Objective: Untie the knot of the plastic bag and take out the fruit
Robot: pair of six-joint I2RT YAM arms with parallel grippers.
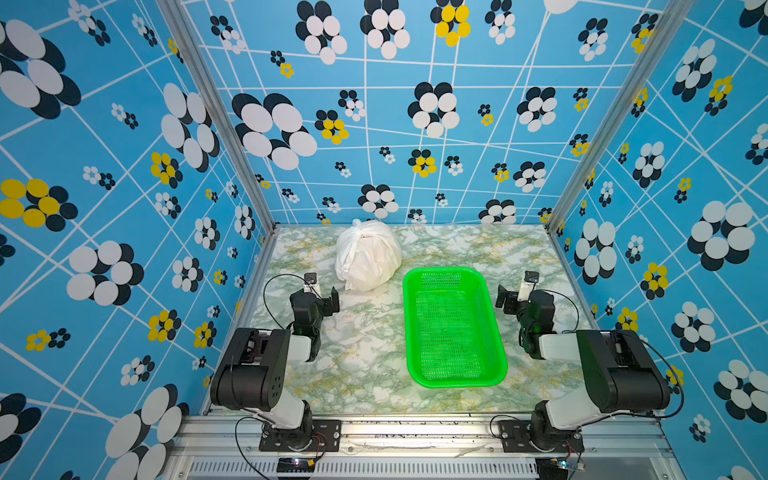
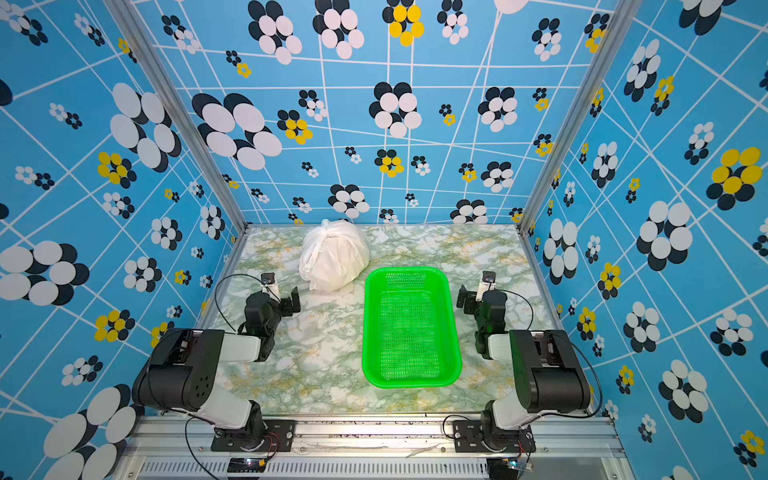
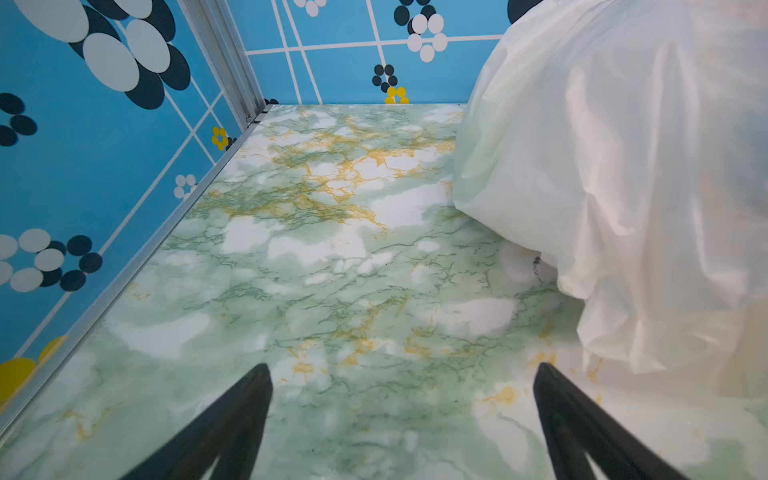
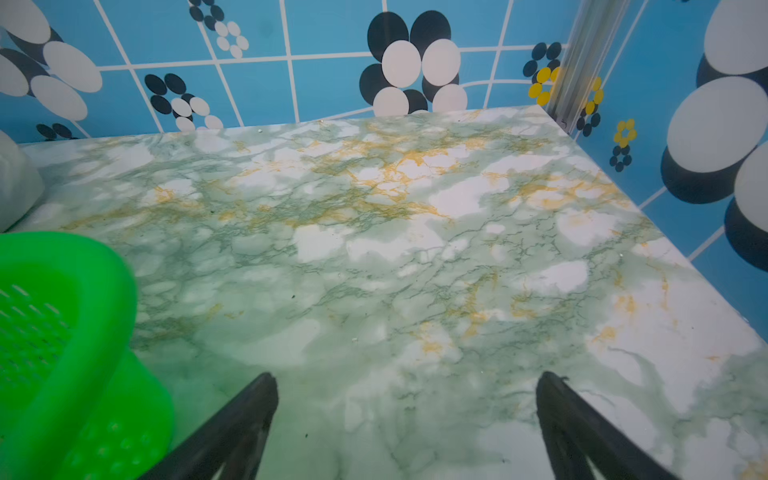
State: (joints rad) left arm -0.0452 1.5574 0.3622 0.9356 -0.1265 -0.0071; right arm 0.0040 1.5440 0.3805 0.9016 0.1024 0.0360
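Mia: What is closest to us?
Ben: The claws. The left claw (image 3: 402,374) is wide open and holds nothing. The right claw (image 4: 405,378) is the same, wide open over the bare desk (image 1: 365,353).
Mia: And after that?
Ben: The green basket (image 1: 457,381), just beside the right claw. Nothing is in it.
Mia: Where is the plastic bag?
Ben: The plastic bag (image 1: 368,255) sits farther back, near the back wall, by the basket's far left corner. It is round and full. The left claw is near its front side but not touching.
Mia: I can't see the fruit.
Ben: Me neither (the bag is tied shut, so I think the fruit is inside).
Mia: And the knot?
Ben: The knot (image 1: 358,227) is on top of the bag, on the far side. It is not undone yet.
Mia: What could go wrong?
Ben: The bag is thin. If a claw pinches the skin and not the knot, it could rip. A hard pull could make the knot tighter. A push could slide the bag to the wall. And round fruit could roll off the desk once the bag opens.
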